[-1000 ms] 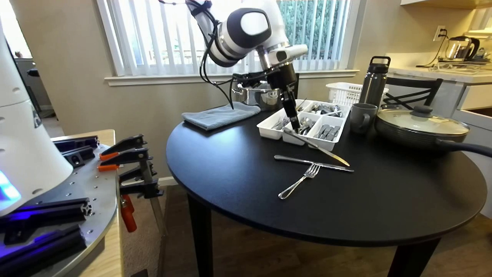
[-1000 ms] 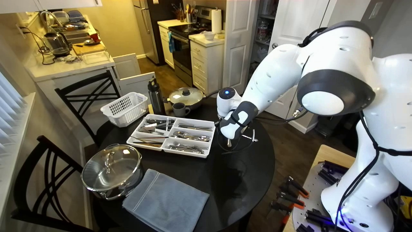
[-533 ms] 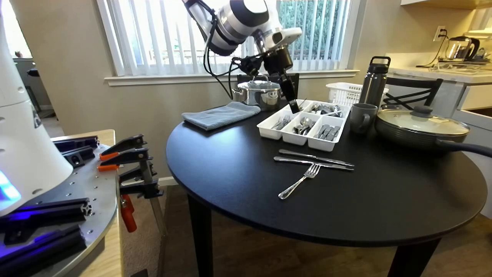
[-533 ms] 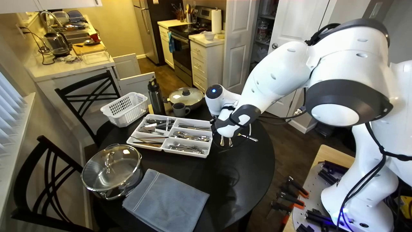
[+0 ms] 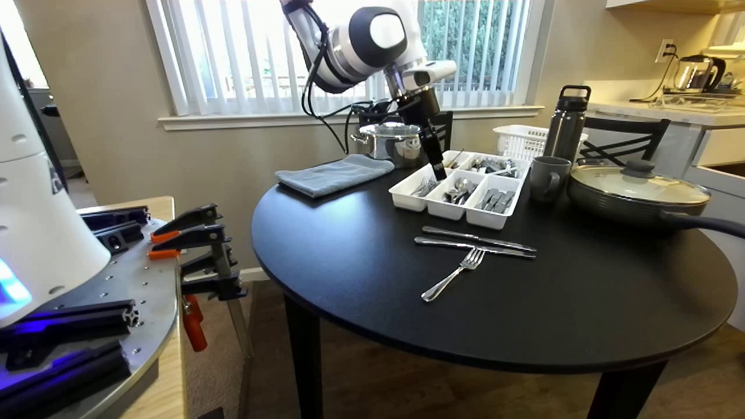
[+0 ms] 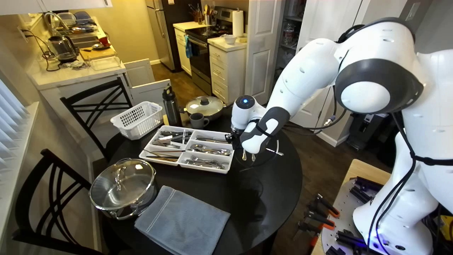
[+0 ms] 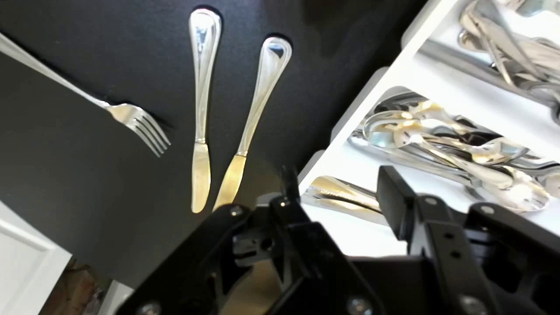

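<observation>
Tray (image 7: 442, 83) of cutlery (image 7: 459, 148) stands on the tabletop (image 7: 109, 183), toward 2 o'clock in the wrist view from the end effector (image 7: 341, 192), whose fingers (image 7: 391, 203) are wide apart and empty. Two knives (image 7: 201, 100) lie nearby at 10 o'clock, with a fork (image 7: 127, 114) beyond them on the same bearing.

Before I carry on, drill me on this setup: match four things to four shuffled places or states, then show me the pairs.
Things
A. gripper
B. loose fork
C. folded towel
D. grey mug

Places and states
1. beside the lidded steel pot
2. beside the lidded frying pan
3. open, close to the cutlery tray
4. lying on the black table, near the two loose table knives

Right pairs
A-3, B-4, C-1, D-2
</observation>
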Action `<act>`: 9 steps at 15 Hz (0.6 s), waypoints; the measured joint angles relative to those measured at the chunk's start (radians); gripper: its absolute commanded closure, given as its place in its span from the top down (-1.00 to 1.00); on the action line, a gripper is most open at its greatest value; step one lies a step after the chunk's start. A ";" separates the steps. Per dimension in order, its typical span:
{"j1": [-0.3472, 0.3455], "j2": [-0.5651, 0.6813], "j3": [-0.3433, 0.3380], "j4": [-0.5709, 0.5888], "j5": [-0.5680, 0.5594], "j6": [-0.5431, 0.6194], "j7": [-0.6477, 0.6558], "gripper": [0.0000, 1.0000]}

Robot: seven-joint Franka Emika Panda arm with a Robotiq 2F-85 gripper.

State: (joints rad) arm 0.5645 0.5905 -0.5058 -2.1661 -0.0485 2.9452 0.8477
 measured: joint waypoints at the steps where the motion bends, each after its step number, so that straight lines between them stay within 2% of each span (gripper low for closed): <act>1: -0.074 -0.011 0.068 -0.019 0.004 0.051 -0.040 0.73; 3: -0.231 -0.028 0.214 -0.055 0.031 0.125 -0.131 0.97; 7: -0.535 -0.045 0.523 -0.106 0.150 0.155 -0.342 1.00; 9: -0.671 -0.042 0.657 -0.119 0.214 0.149 -0.440 1.00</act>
State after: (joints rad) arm -0.1068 0.5489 0.1507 -2.2851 0.1652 3.0939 0.4079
